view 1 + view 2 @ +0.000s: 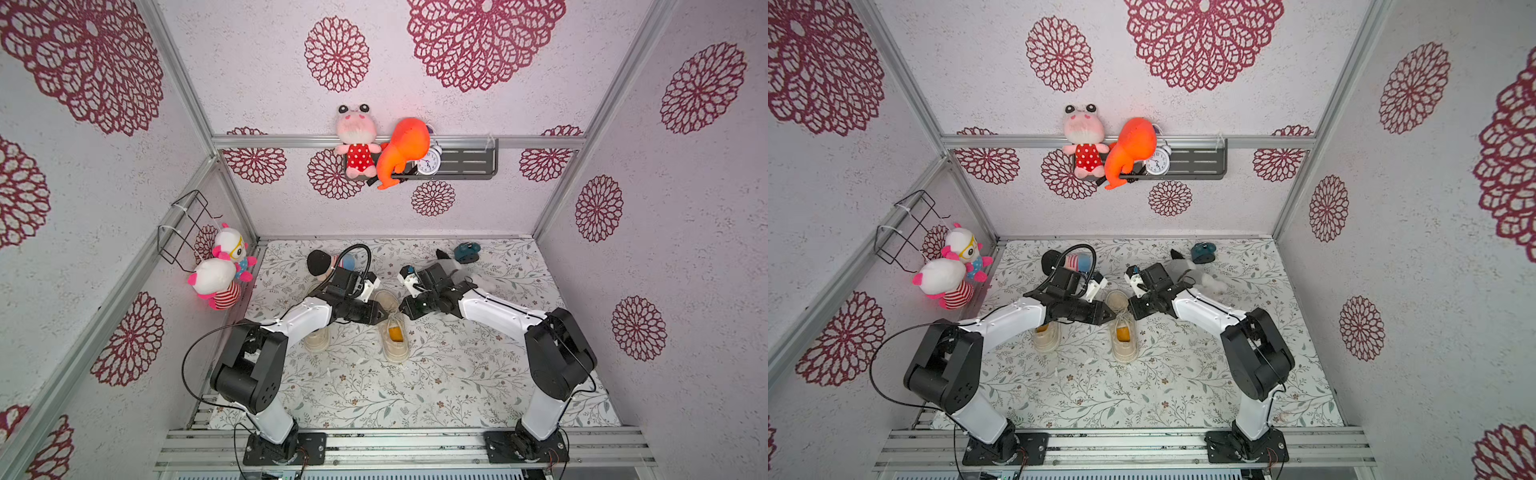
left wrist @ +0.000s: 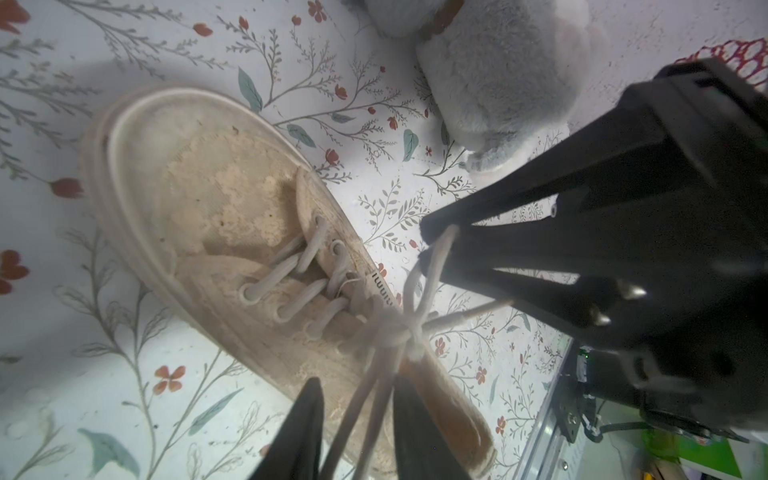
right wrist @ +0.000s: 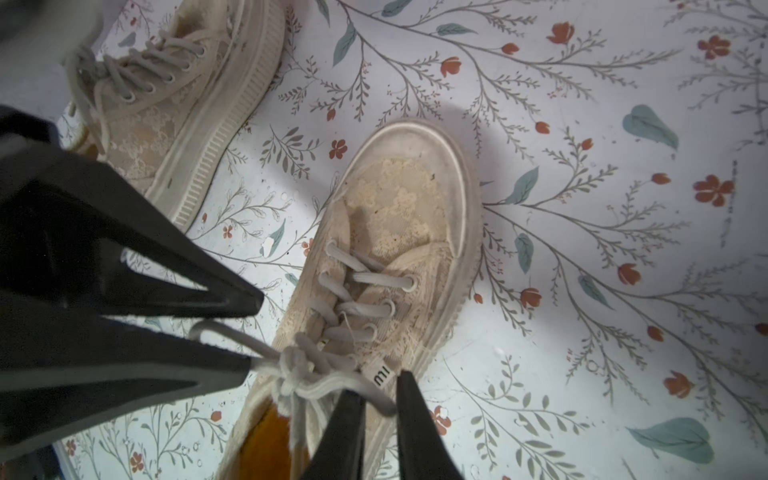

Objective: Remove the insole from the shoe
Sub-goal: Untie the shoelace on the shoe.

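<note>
I see the beige lace sneaker (image 1: 398, 353) in the middle of the table, its orange insole (image 1: 397, 333) inside. The left gripper (image 1: 380, 312) at its 9 o'clock and the right gripper (image 1: 402, 309) at 3 o'clock are narrowly parted, loose around the white shoelace (image 2: 390, 332) loops.

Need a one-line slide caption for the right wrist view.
Right gripper and left gripper flank the lace knot of a beige shoe; orange insole inside.

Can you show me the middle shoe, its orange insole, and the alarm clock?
middle shoe (image 3: 399, 199): right wrist view, on its toe.
orange insole (image 1: 397, 333): a top view, on its heel end.
alarm clock (image 1: 428, 161): a top view, on its face.
</note>
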Controlling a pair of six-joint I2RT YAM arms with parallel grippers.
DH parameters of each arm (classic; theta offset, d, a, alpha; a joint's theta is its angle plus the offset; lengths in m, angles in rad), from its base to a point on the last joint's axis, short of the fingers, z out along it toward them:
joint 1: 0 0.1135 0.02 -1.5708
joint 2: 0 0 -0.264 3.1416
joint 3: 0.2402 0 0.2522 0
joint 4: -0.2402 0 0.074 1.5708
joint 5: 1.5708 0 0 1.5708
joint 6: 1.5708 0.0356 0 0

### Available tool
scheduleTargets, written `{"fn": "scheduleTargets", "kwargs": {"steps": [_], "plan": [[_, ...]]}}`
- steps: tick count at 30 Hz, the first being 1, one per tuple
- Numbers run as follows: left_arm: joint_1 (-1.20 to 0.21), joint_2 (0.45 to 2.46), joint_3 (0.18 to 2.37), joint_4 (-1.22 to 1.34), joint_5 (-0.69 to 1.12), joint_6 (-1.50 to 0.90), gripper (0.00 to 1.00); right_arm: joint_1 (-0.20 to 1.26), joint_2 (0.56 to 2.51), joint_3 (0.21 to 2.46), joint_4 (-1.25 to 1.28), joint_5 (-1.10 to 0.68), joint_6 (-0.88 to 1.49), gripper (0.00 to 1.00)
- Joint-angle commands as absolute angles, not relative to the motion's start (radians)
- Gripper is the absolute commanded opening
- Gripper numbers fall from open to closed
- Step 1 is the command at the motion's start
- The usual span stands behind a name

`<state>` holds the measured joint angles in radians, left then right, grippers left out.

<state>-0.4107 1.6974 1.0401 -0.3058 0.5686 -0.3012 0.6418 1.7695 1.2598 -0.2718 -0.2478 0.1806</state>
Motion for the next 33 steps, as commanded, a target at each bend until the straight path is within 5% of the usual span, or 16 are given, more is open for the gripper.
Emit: {"fn": "scheduleTargets", "kwargs": {"steps": [1,4,9,21,33], "plan": [[-0.412,1.724,1.066,-0.308,0.595,-0.295,0.23,0.634,1.675,1.286,-0.273,-0.195,0.238,0.33],[-0.411,1.735,1.064,-0.301,0.597,-0.312,0.19,0.630,1.579,1.246,-0.282,-0.157,0.322,0.43],[-0.412,1.732,1.049,-0.271,0.598,-0.338,0.18,0.634,1.464,1.154,-0.294,-0.171,0.551,0.45],[-0.411,1.750,1.057,-0.274,0.609,-0.349,0.18,0.708,1.625,1.255,-0.372,-0.331,0.669,0.46],[-0.412,1.750,1.064,-0.281,0.611,-0.346,0.18,0.715,1.731,1.331,-0.414,-0.284,0.680,0.28]]}}
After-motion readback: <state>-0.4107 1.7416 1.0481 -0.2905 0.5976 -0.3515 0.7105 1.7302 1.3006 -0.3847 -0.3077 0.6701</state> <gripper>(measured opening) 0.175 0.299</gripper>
